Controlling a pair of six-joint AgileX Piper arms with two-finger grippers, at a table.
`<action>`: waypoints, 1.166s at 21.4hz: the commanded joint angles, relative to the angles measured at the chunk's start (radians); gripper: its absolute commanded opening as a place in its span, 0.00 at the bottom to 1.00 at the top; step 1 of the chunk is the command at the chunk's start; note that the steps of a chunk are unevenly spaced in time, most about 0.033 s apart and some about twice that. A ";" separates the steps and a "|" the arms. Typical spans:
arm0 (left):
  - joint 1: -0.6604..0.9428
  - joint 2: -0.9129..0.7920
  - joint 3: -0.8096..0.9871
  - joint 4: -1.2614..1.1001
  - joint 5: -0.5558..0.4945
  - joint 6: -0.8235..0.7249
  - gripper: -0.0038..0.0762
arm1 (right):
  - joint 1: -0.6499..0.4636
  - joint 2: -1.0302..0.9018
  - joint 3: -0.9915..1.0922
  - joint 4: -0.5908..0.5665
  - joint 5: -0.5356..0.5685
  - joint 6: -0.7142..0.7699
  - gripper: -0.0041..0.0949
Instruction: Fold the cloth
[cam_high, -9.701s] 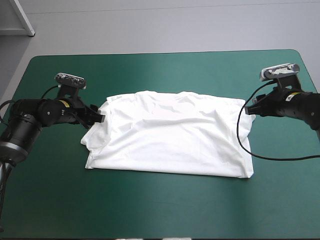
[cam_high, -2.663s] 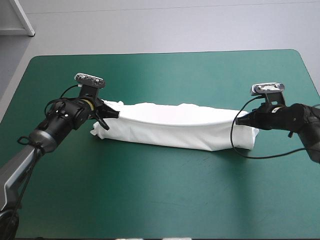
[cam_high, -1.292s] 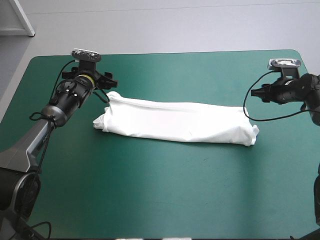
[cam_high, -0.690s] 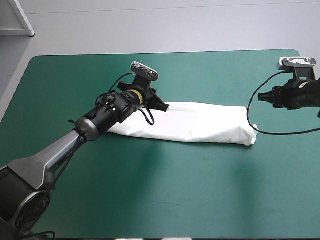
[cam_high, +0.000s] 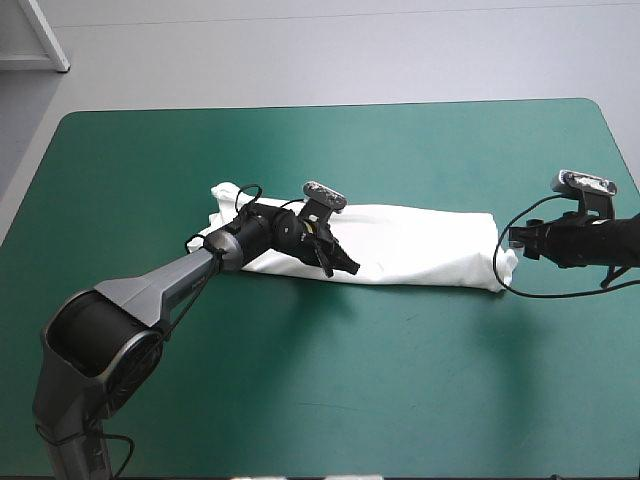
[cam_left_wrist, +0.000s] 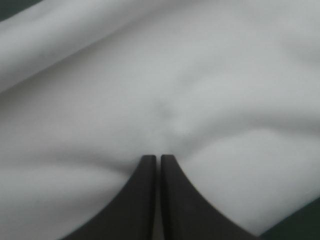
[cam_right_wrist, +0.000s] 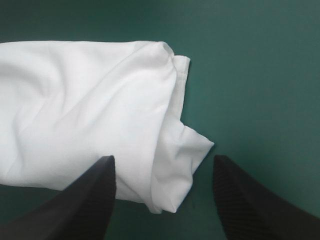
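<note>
High view gives us the T-shirt (cam_high: 430, 240) folded into one long white band across the middle of the teal-green cover (cam_high: 300, 400), its left end lying slightly nearer the table's far edge than its right end; the left arm stretches over the band's left half, and the left gripper (cam_high: 350, 266) sits at the band's near edge, about midway along its length; the right gripper (cam_high: 512, 240) hangs low just beside the band's right end. From the left wrist we see the two black fingers (cam_left_wrist: 142, 200) drawn together with only a hairline between them, their tips against the white cloth, where shallow creases gather; whether any fabric is caught in that hairline we cannot tell; cloth fills nearly the whole view, with slivers of the cover at its margins. From the right wrist we see the jaws standing wide, one black finger (cam_right_wrist: 95, 200) to either side of the shirt's end; a loose layered corner of the fold lies ahead of and between them on the cover, and neither finger appears to touch it.
</note>
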 joint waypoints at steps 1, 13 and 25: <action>-0.006 -0.035 -0.024 -0.091 0.027 0.044 0.08 | -0.006 -0.001 -0.017 0.035 -0.035 -0.015 0.72; -0.006 -0.035 -0.024 -0.087 0.082 0.051 0.08 | -0.004 0.266 -0.017 0.242 0.032 -0.187 0.73; -0.006 -0.039 -0.024 -0.083 0.075 0.050 0.08 | 0.095 0.346 -0.031 0.262 0.070 -0.265 0.03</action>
